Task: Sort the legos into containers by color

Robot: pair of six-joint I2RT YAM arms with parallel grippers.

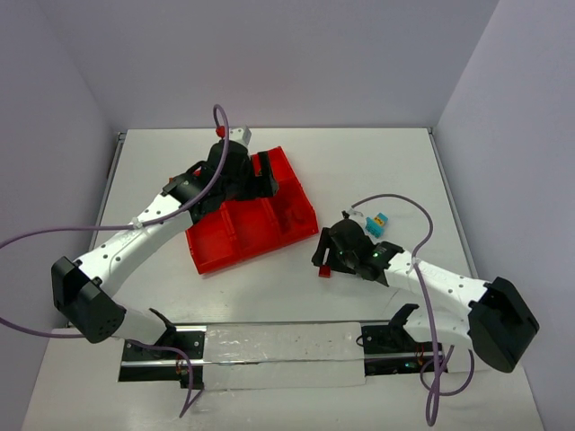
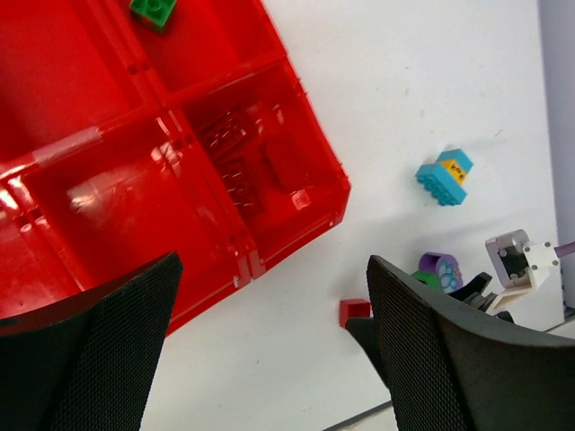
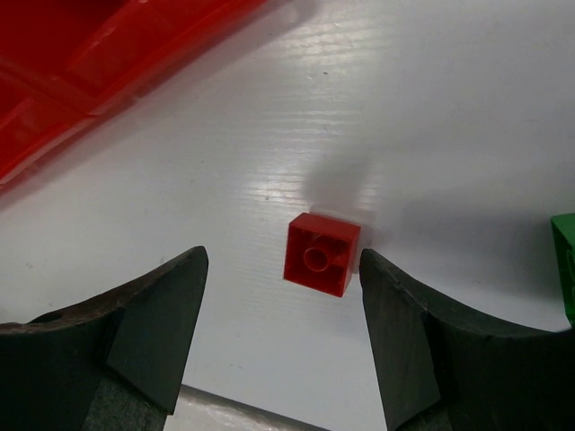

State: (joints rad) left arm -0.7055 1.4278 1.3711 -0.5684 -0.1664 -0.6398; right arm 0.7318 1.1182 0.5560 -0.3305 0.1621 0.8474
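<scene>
A glossy red tray [image 1: 211, 251] of low-walled compartments is set near the middle of the white table [image 1: 359, 171], and the left gripper [image 1: 266, 176] is held above its far side. In the left wrist view a green lego [image 2: 154, 9] is seen lying in a compartment at 11 o'clock. The compartment at the tray's corner shows dark red shapes, and whether these are bricks or reflections cannot be told. The other compartments in that view appear bare. The left jaws [image 2: 269, 359] are spread wide with nothing between them. On the table, off the tray towards the lower right in the top view, a red lego [image 1: 325, 273] is seen under the right gripper [image 1: 325, 260]. A light blue lego [image 1: 381, 222] capped with yellow lies just beyond it. Only the left wrist view shows a purple lego [image 2: 440, 268] with a second green lego [image 2: 422, 280] touching it, both hidden by the right arm from above. Dark marks are borne on the yellow piece, too small to be read. In the right wrist view the red lego [image 3: 321, 253] is framed with its hollow underside showing between wide-open fingers, just beside the right finger [image 3: 404, 341] and well apart from the left one. The edge of a green brick [image 3: 566, 265] is seen at 3 o'clock and the tray's edge [image 3: 72, 63] at 11 o'clock.
</scene>
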